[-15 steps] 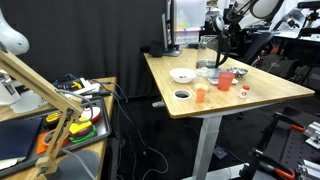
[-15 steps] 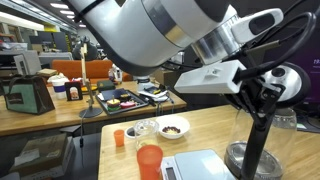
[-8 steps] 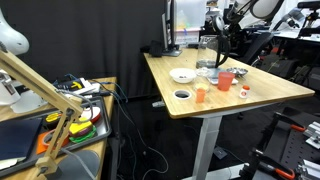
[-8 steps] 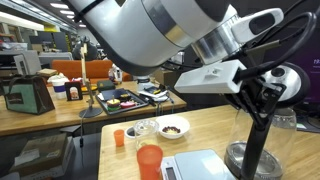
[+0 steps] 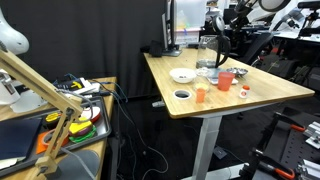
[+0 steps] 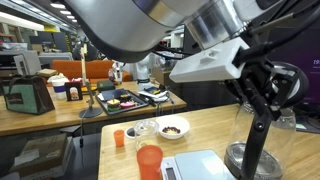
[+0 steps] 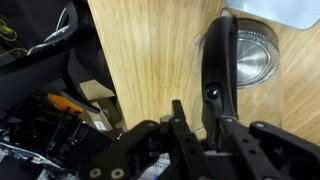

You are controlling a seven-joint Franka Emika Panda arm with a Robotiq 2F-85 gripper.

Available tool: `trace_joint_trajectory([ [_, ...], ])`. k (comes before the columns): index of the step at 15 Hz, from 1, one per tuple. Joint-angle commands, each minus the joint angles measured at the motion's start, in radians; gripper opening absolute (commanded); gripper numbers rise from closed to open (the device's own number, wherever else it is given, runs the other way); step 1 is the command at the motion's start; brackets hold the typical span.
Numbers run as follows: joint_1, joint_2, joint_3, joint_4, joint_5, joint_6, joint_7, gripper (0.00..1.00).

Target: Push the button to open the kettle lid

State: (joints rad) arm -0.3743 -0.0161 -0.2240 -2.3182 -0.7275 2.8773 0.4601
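**Inspector:** Position of the kettle?

**Assistant:** The kettle [image 5: 206, 55] stands upright at the far edge of the table [image 5: 280, 97], about midway along that edge. A white bowl [image 5: 181, 75] and a red cup [image 5: 226, 79] sit in front of it, towards the middle of the table. In an exterior view its glass body [image 6: 285, 135] rises just beside a flat scale [image 6: 200, 163].

**Inspector:** Position of the gripper?

**Assistant:** The gripper [image 7: 196, 120] hangs directly over the kettle's black handle [image 7: 218, 55]. In the wrist view the fingers [image 7: 177, 115] point down at the near end of the handle. A small round button [image 7: 212, 93] shows on the handle just ahead of the tips.

**Inspector:** State of the fingers?

**Assistant:** They stand narrowly apart, with a thin strip of tabletop visible between them. Nothing is clamped in the gap. I cannot tell whether a tip touches the handle.

**Inspector:** And the lid?

**Assistant:** From above, the kettle's metal bottom appears through the glass as a round disc with silvery rings, at the far end of the handle. In an exterior view the gripper [image 6: 258, 88] stands in front of the kettle's top and hides it. I cannot tell whether the lid is raised or down.
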Motion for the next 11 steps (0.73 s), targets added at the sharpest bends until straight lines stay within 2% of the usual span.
trace_joint_trajectory([
  [1,0.001,-0.015,0.001,-0.015,0.000,0.000,0.000,0.28],
  [11,0.001,-0.015,0.003,-0.024,0.003,0.000,0.000,0.28],
])
